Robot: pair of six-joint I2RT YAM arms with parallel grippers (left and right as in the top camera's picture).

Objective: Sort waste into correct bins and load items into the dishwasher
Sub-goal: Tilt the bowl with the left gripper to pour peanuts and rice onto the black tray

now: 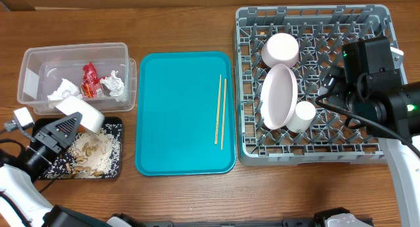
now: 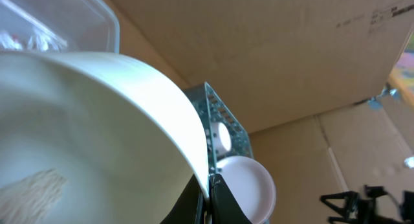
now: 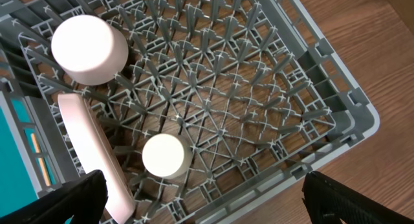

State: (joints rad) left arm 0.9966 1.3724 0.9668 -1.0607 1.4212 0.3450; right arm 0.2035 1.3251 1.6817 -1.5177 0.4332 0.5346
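While the left gripper (image 1: 60,130) clenches the rim of a tilted white bowl (image 1: 82,113) over the black tray (image 1: 115,148) of scraps, the right gripper (image 3: 207,201) hangs with jaws released above the grey dish rack (image 1: 367,148). Surface: brown wooden table (image 1: 184,194); chopsticks (image 1: 220,112) lie on the teal tray (image 1: 177,109). Room: in the left wrist view, creased cardboard (image 2: 272,56) stands behind the rack.
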